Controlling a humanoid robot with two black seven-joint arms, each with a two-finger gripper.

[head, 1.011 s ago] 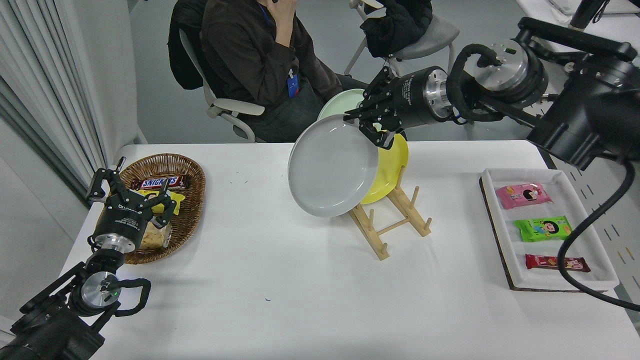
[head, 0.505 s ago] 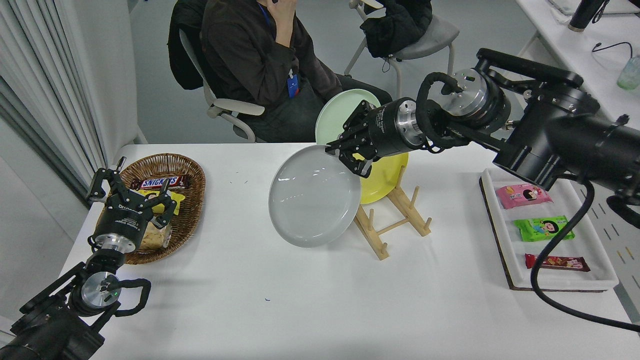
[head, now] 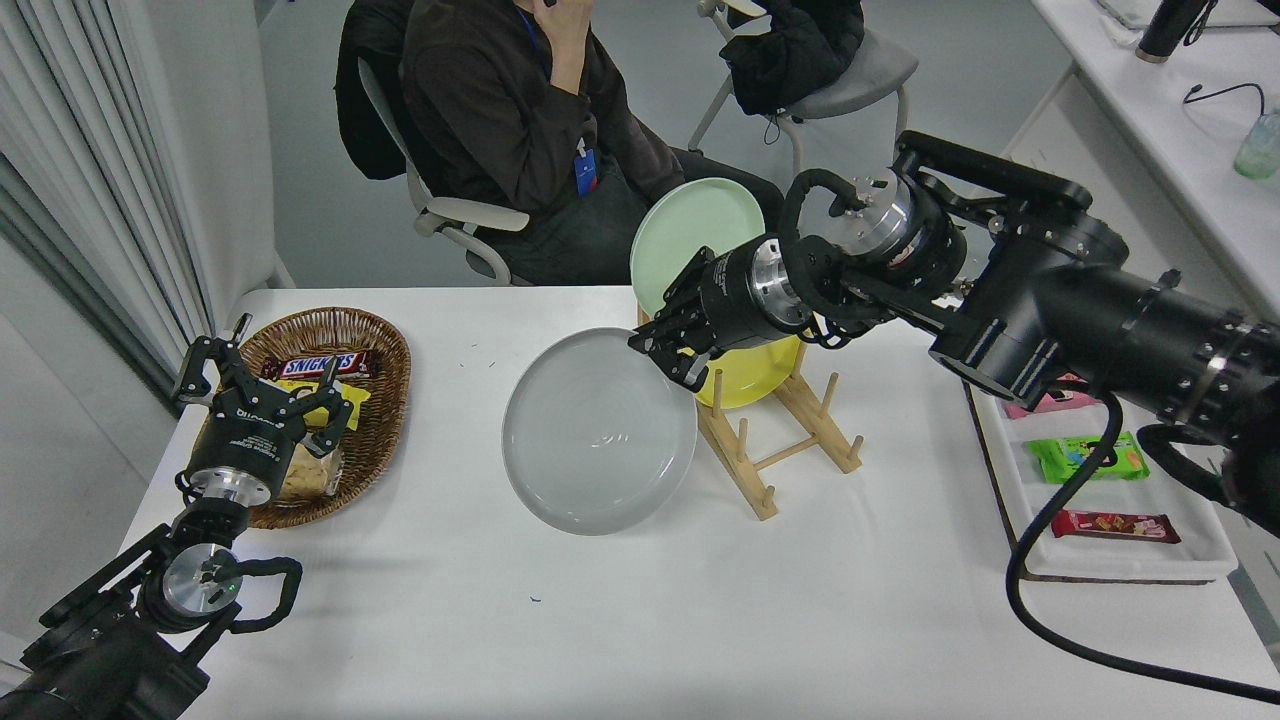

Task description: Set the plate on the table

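Plate [head: 598, 440], pale grey, tilted at frame centre over the counter [head: 640, 620], rim pinched at its upper right by the right claw [head: 672, 358]; left claw [head: 262, 385], lower left, spread wide.

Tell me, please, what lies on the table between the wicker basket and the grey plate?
Nothing: in the head view, only bare white table separates the wicker basket from the grey plate held by the right gripper.

The pale grey plate [head: 598, 432] was round with a shallow raised rim, its hollow side facing up and toward the near edge, tilted a little. It hung low over the middle of the white tabletop [head: 620, 610], a large round disc.
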